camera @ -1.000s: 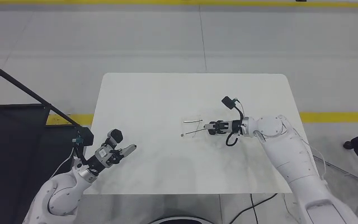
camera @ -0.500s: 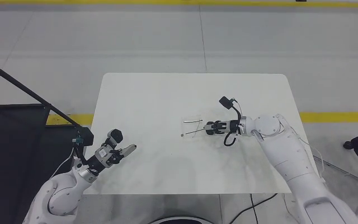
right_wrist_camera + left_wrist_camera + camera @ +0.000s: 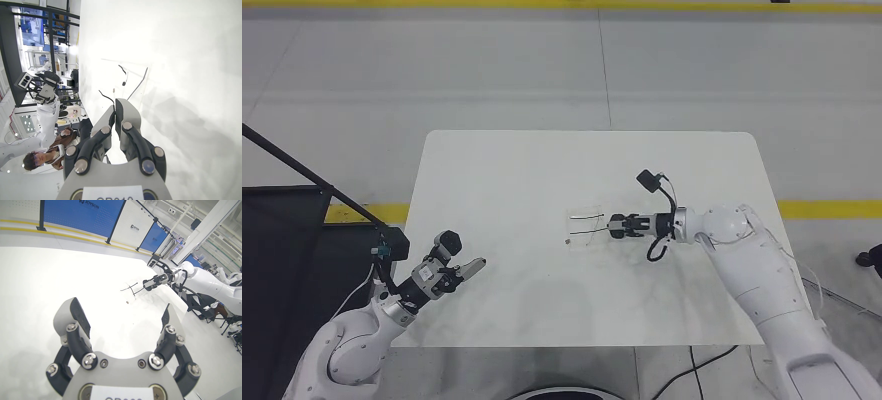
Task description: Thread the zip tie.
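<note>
A thin black zip tie (image 3: 105,97) sticks out of my right gripper (image 3: 114,107), which is shut on it well above the white table (image 3: 522,180), right of the table's middle. The held tie (image 3: 139,291) runs beside a second black tie (image 3: 125,74) that lies curved on the table with its small head at one end. In the top view both ties (image 3: 587,215) show as fine lines just left of the right gripper (image 3: 614,225). My left gripper (image 3: 121,308) is open and holds nothing, near the table's front left edge (image 3: 477,266).
A faint clear rectangular sheet (image 3: 140,89) lies under the ties, with a dark straight edge. A tiny brown speck (image 3: 127,302) sits beside it. A black panel (image 3: 282,250) stands off the table's left side.
My right gripper has shifted very slightly with the zip tie in it, and the tie's free end has swung a little. The left arm has kept still.
</note>
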Controlling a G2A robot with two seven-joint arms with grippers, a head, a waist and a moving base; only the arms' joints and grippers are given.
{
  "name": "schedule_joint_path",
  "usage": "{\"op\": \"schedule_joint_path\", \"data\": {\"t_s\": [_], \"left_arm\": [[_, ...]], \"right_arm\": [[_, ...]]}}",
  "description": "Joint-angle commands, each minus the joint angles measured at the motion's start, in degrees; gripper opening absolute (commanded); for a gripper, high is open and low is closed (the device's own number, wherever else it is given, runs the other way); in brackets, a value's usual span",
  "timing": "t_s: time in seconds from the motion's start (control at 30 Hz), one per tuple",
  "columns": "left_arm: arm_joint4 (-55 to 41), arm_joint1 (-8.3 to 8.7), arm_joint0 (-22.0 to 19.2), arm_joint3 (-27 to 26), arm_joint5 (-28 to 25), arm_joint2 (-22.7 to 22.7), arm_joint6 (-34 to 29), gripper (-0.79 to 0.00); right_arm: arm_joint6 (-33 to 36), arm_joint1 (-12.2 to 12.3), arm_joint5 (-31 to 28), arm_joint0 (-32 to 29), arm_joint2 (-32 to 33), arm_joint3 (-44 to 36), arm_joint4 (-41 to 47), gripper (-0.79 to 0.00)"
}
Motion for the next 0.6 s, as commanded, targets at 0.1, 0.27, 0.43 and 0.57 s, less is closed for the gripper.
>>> {"op": "schedule_joint_path", "data": {"t_s": [0.1,0.27,0.43,0.57], "left_arm": [[-1.5,0.06,-0.9,0.4,0.3,0.5,-0.7,0.0],[-3.5,0.76,-3.4,1.5,-7.3,0.3,-4.9,0.0],[-5.2,1.69,-6.7,2.2,-15.5,0.8,-10.1,0.0],[-7.7,2.3,-9.9,2.5,-18.4,2.7,-12.6,0.0]], "right_arm": [[1.7,1.4,-3.1,-2.8,2.6,-5.5,-0.1,-0.785],[4.7,3.1,-4.7,-6.7,5.8,-15.0,-1.7,-0.785],[9.3,4.6,-2.3,-9.0,8.3,-24.3,-2.9,-0.785],[10.4,5.2,0.4,-10.2,9.2,-31.3,-4.3,-0.785]]}}
